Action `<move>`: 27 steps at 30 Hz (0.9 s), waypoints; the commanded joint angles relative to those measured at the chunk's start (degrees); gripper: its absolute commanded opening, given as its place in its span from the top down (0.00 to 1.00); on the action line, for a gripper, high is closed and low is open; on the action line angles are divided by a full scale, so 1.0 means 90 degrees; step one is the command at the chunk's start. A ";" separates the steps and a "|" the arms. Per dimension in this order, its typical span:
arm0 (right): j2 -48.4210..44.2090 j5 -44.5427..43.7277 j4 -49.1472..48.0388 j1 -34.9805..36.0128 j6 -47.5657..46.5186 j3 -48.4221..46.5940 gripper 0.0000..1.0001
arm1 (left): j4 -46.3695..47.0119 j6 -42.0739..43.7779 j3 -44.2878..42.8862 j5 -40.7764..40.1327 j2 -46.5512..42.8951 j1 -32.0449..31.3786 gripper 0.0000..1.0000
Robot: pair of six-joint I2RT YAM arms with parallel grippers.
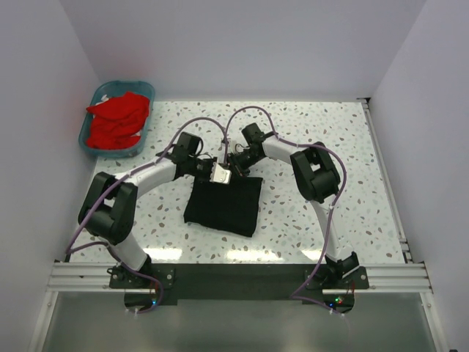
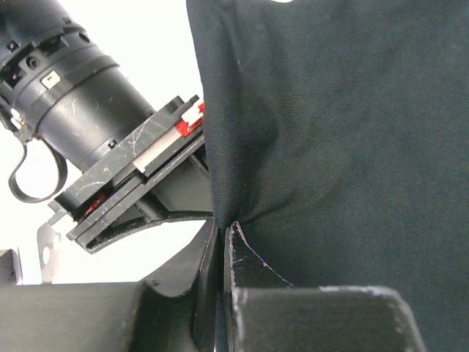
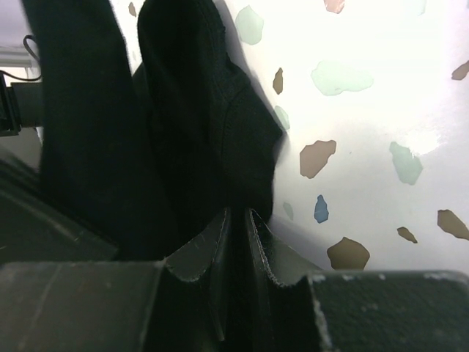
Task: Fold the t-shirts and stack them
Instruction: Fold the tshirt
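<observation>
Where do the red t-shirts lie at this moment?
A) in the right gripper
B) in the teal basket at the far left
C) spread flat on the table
B: the red t-shirts lie heaped inside the teal basket; only the black t-shirt is on the table.

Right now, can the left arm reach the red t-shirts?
Probably not: the left gripper is shut on the black t-shirt. Once released, the path to the red t-shirts looks free.

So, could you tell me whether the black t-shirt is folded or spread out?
Folded: the black t-shirt is a compact rectangle, no sleeves visible, far edge pinched by left gripper and right gripper.
</observation>
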State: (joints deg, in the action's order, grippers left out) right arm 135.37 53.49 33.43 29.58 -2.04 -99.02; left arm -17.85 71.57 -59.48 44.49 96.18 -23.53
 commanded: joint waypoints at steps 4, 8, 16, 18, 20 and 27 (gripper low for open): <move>0.0125 -0.0241 0.0309 0.0033 -0.0329 -0.0052 0.82 | 0.1834 -0.0189 0.0690 -0.0363 -0.0433 0.0066 1.00; 0.0173 -0.0231 0.0367 0.0024 -0.0359 -0.0130 0.82 | 0.2393 0.0044 0.1052 -0.0324 -0.0560 0.0056 1.00; 0.0174 -0.0299 0.0475 0.0004 -0.0456 -0.0316 0.79 | 0.3330 0.0094 0.1589 -0.0529 -0.0648 0.0036 1.00; 0.0164 -0.0329 0.0533 0.0004 -0.0525 -0.0355 0.79 | 0.3602 0.0163 0.1784 -0.0529 -0.0726 0.0036 1.00; 0.0144 -0.0338 0.0611 0.0004 -0.0593 -0.0394 0.79 | 0.3866 0.0221 0.1960 -0.0481 -0.0775 0.0036 1.00; 0.0047 -0.0416 0.0709 -0.0006 -0.0691 -0.0443 0.78 | 0.4579 0.0329 0.2468 -0.0207 -0.0960 0.0017 0.91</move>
State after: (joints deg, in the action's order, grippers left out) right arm 135.76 52.40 37.95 29.56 -5.76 -101.45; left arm 14.68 72.95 -38.94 40.53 90.21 -23.42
